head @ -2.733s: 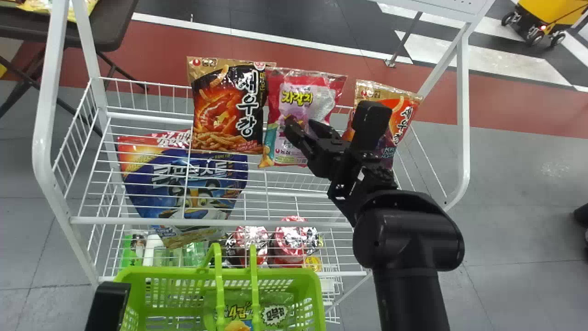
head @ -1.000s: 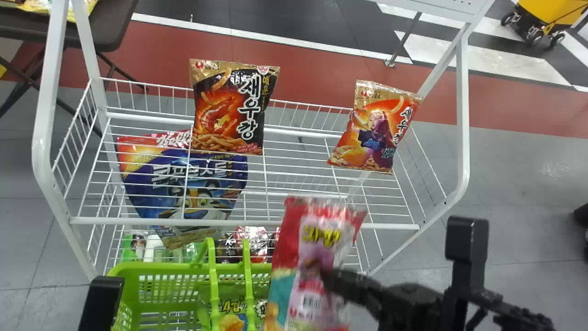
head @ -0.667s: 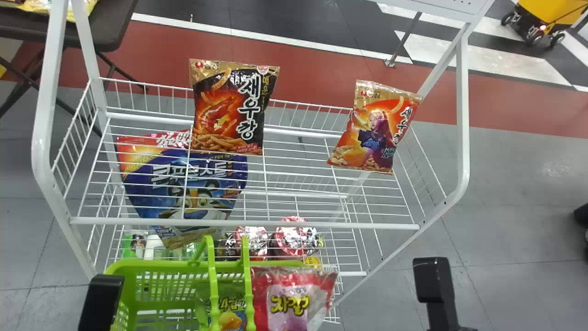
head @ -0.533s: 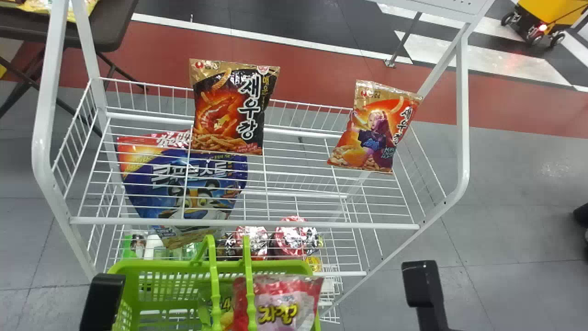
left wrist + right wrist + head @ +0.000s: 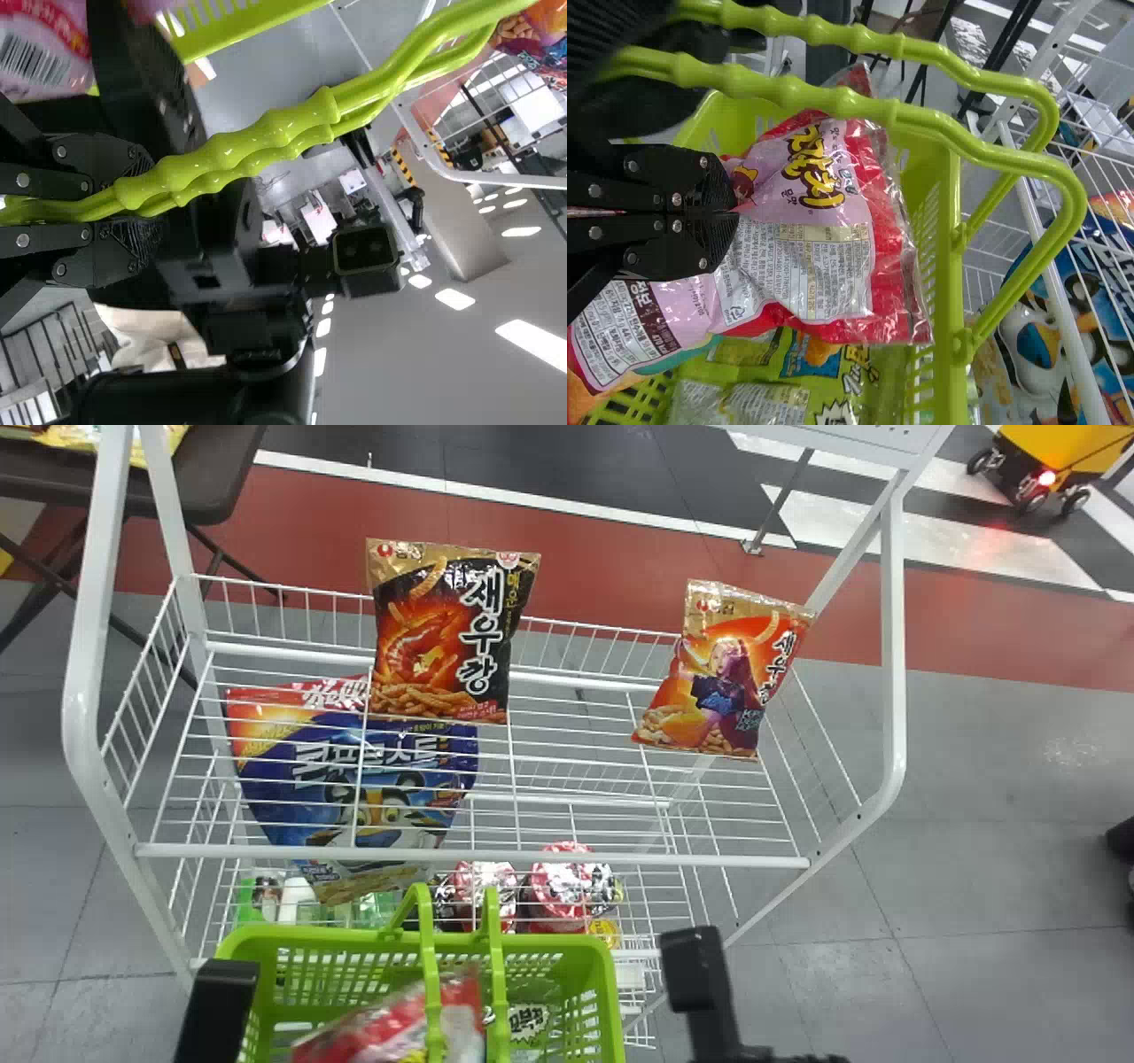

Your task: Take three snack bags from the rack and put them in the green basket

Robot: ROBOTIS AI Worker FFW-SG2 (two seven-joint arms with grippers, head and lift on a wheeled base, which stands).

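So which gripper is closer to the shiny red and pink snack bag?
Right. The right gripper pinches the bag directly; the left gripper is shut on the green plastic basket handles rather than the bag itself.

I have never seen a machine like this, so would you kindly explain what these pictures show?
This is a two-armed robot. The head view looks down from its head; each wrist view comes from a camera on that arm, turned sideways.

The white wire rack bears a black-and-orange snack bag and, to its right, an orange snack bag. A blue cereal bag sits lower down.

The left end effector grips the handles of the green basket. The right end effector holds a pink-and-red snack bag beneath them.
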